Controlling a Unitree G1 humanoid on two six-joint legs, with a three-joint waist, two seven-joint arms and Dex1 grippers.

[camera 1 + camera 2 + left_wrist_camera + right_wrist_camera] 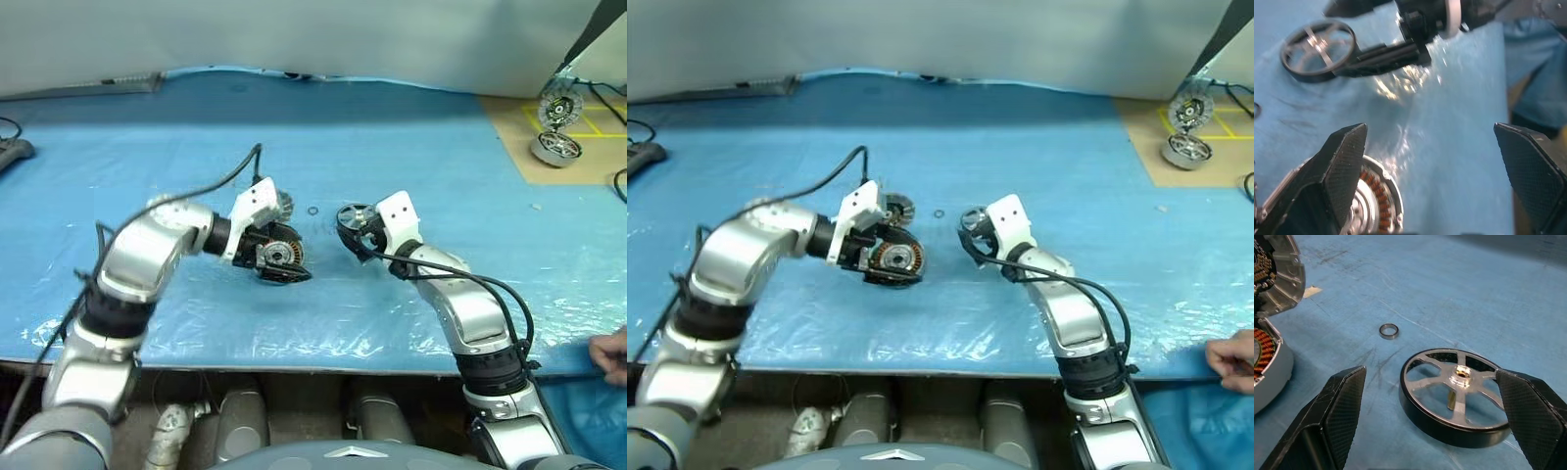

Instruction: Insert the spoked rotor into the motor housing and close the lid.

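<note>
The spoked rotor (1457, 396) lies flat on the blue sheet between the fingers of my right gripper (1430, 372), which stands open; one fingertip (1528, 406) is close to its rim, the other is apart from it. The motor housing (281, 256), with copper windings inside, sits left of it, and its ribbed lid (282, 205) stands open behind. My left gripper (1428, 128) is open and points right. The housing (1376, 196) is beside one of its fingers (1344, 161), not between them.
A small metal ring (1388, 330) lies on the sheet between housing and rotor. Two other motor parts (556, 147) sit on a brown board at the far right. A person's hand (612, 354) rests at the table's front right corner.
</note>
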